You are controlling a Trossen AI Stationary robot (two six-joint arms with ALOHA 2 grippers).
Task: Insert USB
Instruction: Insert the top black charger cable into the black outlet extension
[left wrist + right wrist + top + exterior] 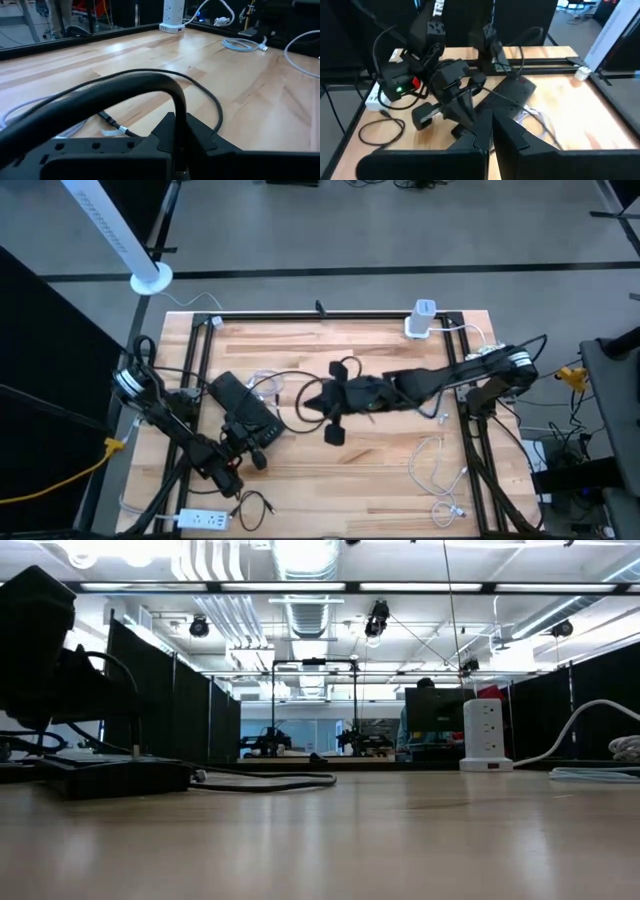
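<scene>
Two arms: both reach over the tabletop [380, 470], left near the front-left corner, right toward the middle.
Left gripper [258, 460]: low by a black box [243, 408]; fingers [175, 135] look pressed together on a thick black cable [100, 95].
Right gripper [334, 432]: over mid-tabletop; fingers [515, 137] pressed together, nothing visible between them.
USB cable [430, 465]: white, lying loose at front right.
Power strip [204, 520]: white, front-left edge.
Charging tower [420, 320]: white, far edge.
</scene>
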